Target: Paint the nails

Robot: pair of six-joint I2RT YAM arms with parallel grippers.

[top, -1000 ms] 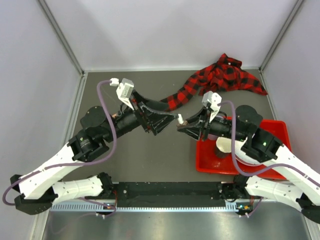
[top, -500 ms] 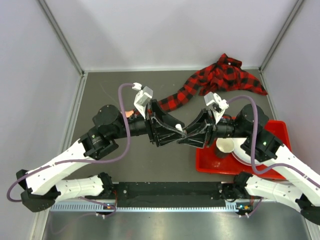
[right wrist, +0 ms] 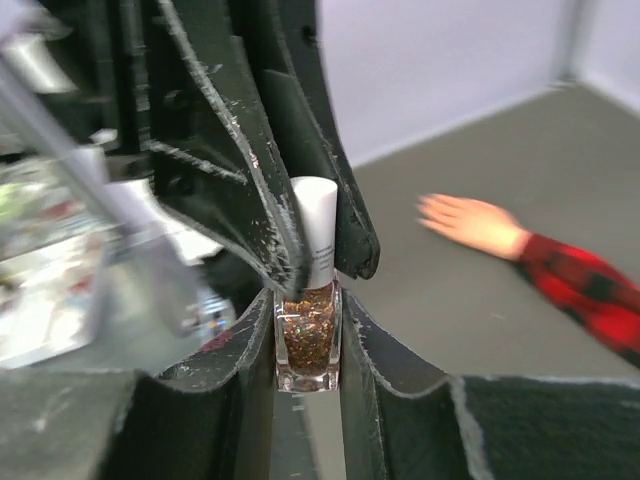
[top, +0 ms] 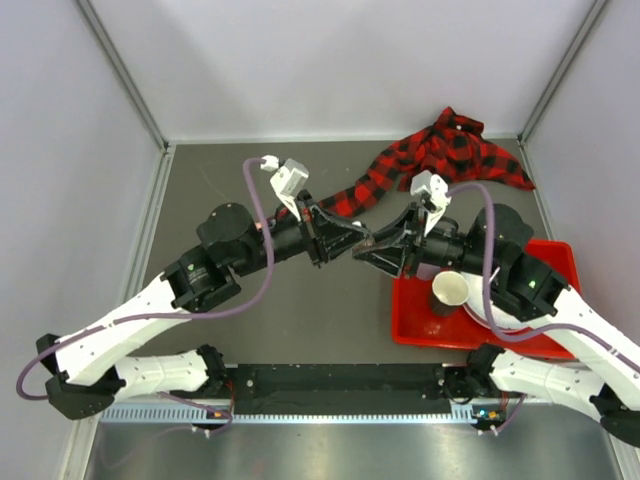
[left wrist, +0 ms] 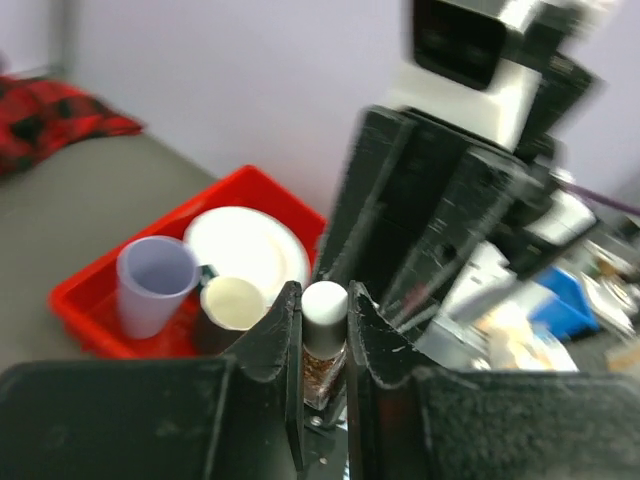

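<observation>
A small glass bottle [right wrist: 309, 335] of copper glitter polish with a white cap [right wrist: 316, 225] is held above the table's middle. My right gripper [right wrist: 308, 340] is shut on its glass body. My left gripper [left wrist: 324, 330] meets it head-on and is shut on the white cap [left wrist: 324, 305]. In the top view the two grippers, left [top: 350, 243] and right [top: 372, 250], touch tip to tip. The pale mannequin hand [right wrist: 470, 222] lies flat on the table at the end of a red-and-black plaid sleeve [right wrist: 585, 290]. Its nails are too blurred to make out. In the top view my left arm hides the hand.
The plaid sleeve [top: 440, 160] runs to the back right corner. A red tray [top: 560, 250] at the right holds a lilac cup [left wrist: 150, 285], a cream cup [left wrist: 232, 300] and a white plate [left wrist: 245, 245]. Grey walls enclose the table.
My left gripper swung right to meet the right gripper and closed on the bottle's cap. The right gripper kept its hold on the bottle and shifted slightly.
</observation>
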